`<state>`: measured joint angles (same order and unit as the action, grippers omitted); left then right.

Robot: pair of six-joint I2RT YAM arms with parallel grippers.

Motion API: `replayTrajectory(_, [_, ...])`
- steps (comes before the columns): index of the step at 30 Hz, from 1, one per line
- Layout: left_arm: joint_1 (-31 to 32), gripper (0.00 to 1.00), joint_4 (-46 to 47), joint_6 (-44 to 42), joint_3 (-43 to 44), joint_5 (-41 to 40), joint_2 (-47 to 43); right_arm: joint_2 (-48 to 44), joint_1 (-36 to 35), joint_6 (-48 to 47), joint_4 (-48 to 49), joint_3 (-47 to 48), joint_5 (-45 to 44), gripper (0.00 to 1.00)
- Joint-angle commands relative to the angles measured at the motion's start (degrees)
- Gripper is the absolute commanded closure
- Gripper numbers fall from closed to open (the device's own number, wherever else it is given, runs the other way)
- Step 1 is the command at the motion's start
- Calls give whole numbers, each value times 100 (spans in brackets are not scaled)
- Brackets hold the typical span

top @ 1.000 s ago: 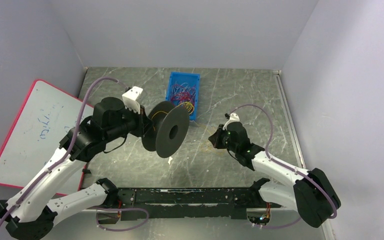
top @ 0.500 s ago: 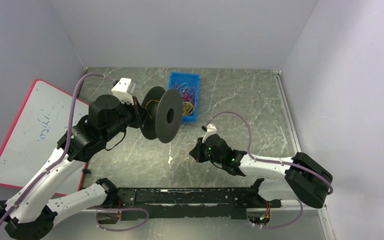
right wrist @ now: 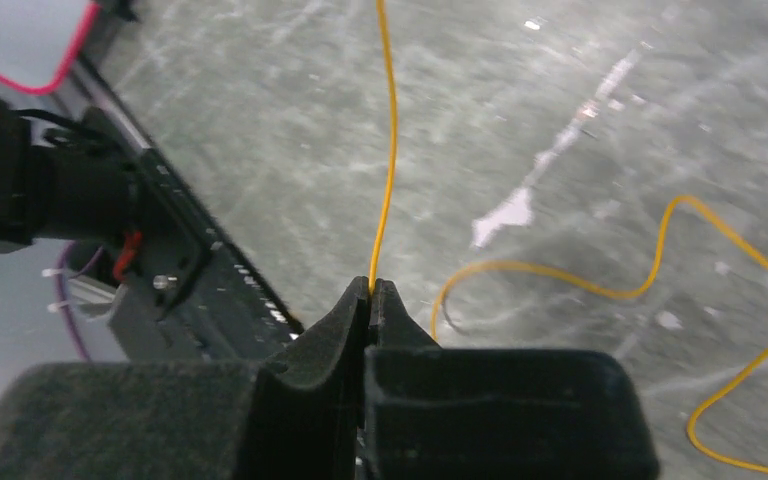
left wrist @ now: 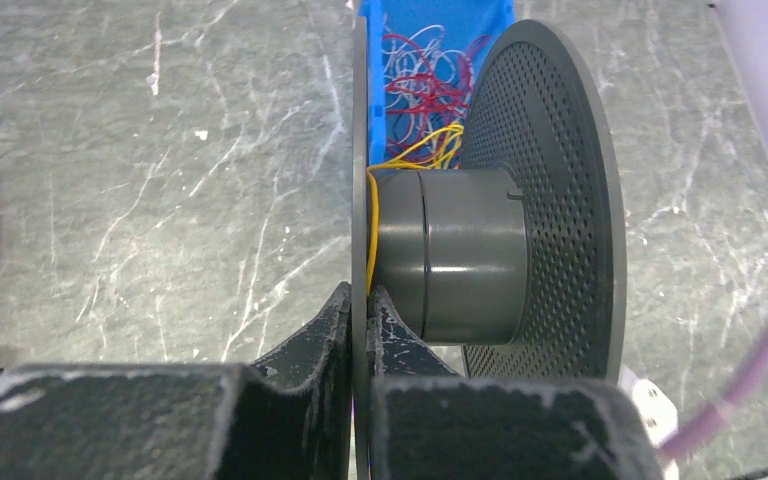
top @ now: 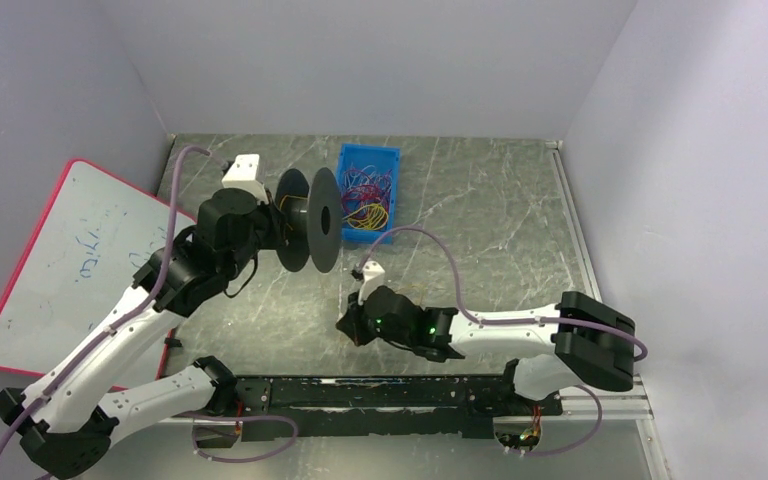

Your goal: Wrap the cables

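Observation:
My left gripper point(left wrist: 360, 295) is shut on the near flange of a dark grey spool point(top: 308, 220), also seen in the left wrist view point(left wrist: 460, 250), and holds it above the table. A yellow cable point(left wrist: 372, 215) lies against the spool's hub. My right gripper point(right wrist: 372, 288) is shut on a thin yellow cable point(right wrist: 388, 150) that runs up and away from the tips; in the top view this gripper point(top: 348, 325) is low near the front rail. More of that yellow cable point(right wrist: 720, 260) loops on the table. A tangle of red, purple and yellow cables point(top: 365, 195) fills the blue bin.
The blue bin point(top: 364, 154) stands at the back centre, just behind the spool. A pink-edged whiteboard point(top: 55, 260) leans at the left. The black front rail point(top: 380, 392) runs along the near edge, close to my right gripper.
My left arm has swung the spool left and back, turning it more edge-on. My right gripper has moved left and toward the front rail, drawing the yellow cable with it.

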<state>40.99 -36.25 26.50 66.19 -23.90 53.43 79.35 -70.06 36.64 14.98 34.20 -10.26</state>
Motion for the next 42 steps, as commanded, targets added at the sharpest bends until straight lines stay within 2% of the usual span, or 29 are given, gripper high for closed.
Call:
replayTrajectory(1, [31,93,608,210,-82,-552,100,41,-437,-299,-405,661,-377,100])
replayTrajectory(10, [29,93,574,212,-390,-926,332,-515,-1036,-726,-1404,1439,-1052,100])
replayTrajectory(17, [45,93,558,185,-676,-1013,407,-968,-1057,-982,-1967,1823,-1348,100])
replayTrajectory(27, [390,93,241,-87,-701,-935,647,-876,-1040,-1914,-2980,3027,-2085,100])
replayTrajectory(34, [620,93,151,-376,-734,-643,651,-734,-663,-2947,-3211,3514,-2183,100])
replayTrajectory(42, [706,93,-189,-1019,-608,74,459,-748,-3,-4018,-3047,3423,-2046,100])
